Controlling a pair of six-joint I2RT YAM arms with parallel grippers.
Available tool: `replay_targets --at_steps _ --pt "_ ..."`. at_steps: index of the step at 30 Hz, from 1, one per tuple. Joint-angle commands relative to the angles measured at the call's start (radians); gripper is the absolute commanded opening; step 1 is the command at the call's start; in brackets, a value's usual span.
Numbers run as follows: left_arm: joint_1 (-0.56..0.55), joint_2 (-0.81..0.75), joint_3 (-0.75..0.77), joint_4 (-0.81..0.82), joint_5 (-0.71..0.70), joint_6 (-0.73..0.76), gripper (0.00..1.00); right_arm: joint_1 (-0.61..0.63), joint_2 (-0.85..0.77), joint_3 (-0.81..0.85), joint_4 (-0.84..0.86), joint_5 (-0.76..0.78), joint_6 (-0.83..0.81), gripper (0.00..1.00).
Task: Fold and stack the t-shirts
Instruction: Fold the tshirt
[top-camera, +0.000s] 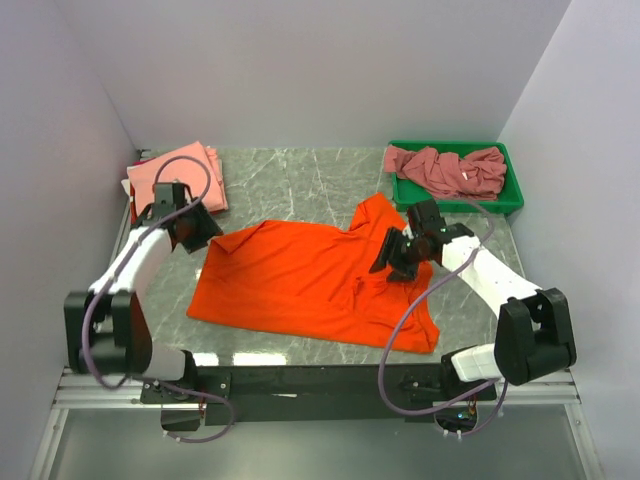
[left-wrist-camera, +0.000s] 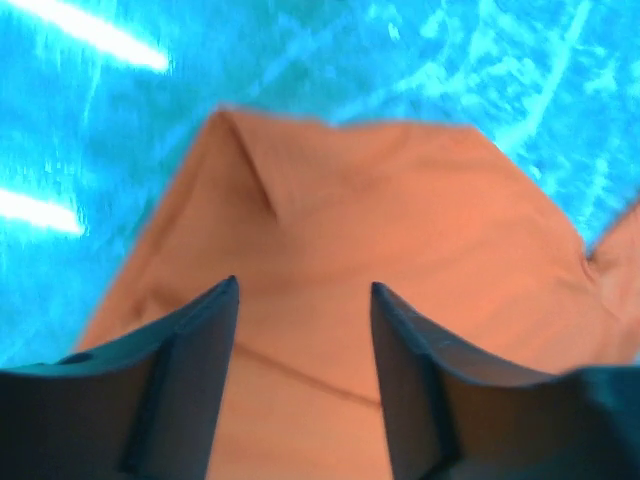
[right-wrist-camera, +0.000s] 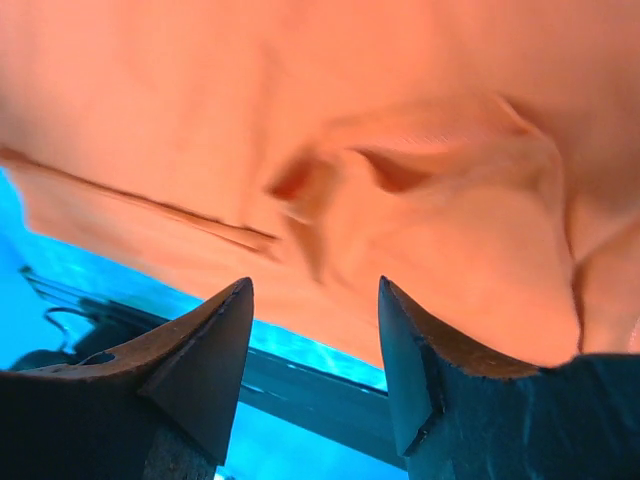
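A bright orange t-shirt (top-camera: 300, 280) lies spread on the marble table, wrinkled on its right side. My left gripper (top-camera: 205, 233) hangs open over the shirt's left corner. In the left wrist view that pointed corner (left-wrist-camera: 350, 190) lies under the open left gripper (left-wrist-camera: 305, 290), with nothing between the fingers. My right gripper (top-camera: 388, 262) is over the shirt's right part. It stands open (right-wrist-camera: 315, 290) above bunched orange cloth (right-wrist-camera: 420, 200), holding nothing. A folded salmon-pink t-shirt (top-camera: 180, 175) lies at the back left. Dusty mauve t-shirts (top-camera: 445, 170) are heaped in the bin.
The green plastic bin (top-camera: 512, 200) stands at the back right, close behind my right arm. White walls close in the table on three sides. The table's near edge and a dark rail (right-wrist-camera: 320, 400) show below the shirt's hem in the right wrist view.
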Motion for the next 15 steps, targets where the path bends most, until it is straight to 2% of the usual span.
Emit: replay_targets --at_steps 1,5,11,15 --pt "0.000 0.135 0.091 0.033 -0.051 0.123 0.56 0.004 0.013 0.117 -0.005 0.008 0.002 0.60" --pt "-0.002 0.253 0.156 0.016 -0.039 0.161 0.46 0.004 0.097 0.210 -0.022 0.010 -0.027 0.60" --pt "-0.008 0.321 0.196 0.020 -0.031 0.158 0.44 0.004 0.180 0.265 0.015 -0.038 -0.013 0.60" --pt "-0.049 0.352 0.203 0.022 -0.019 0.152 0.44 0.006 0.209 0.268 0.015 -0.050 -0.019 0.60"
